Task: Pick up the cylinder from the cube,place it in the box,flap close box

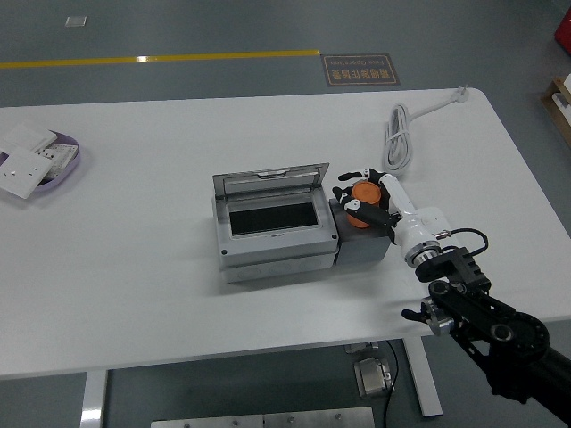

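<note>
A grey box (pixel 272 225) stands in the middle of the table with its lid (pixel 270 181) tilted up at the back and its dark inside showing. A grey cube (pixel 363 241) sits against the box's right side. An orange cylinder (pixel 363 193) is at the cube's top. My right hand (pixel 361 194), white with black fingertips, comes in from the lower right and its fingers are curled around the cylinder. I cannot tell whether the cylinder still rests on the cube. My left arm is out of view.
A coiled white cable (pixel 403 134) lies behind my right hand at the back right. A lilac tray (pixel 64 169) with white switch plates (pixel 27 165) sits at the table's far left edge.
</note>
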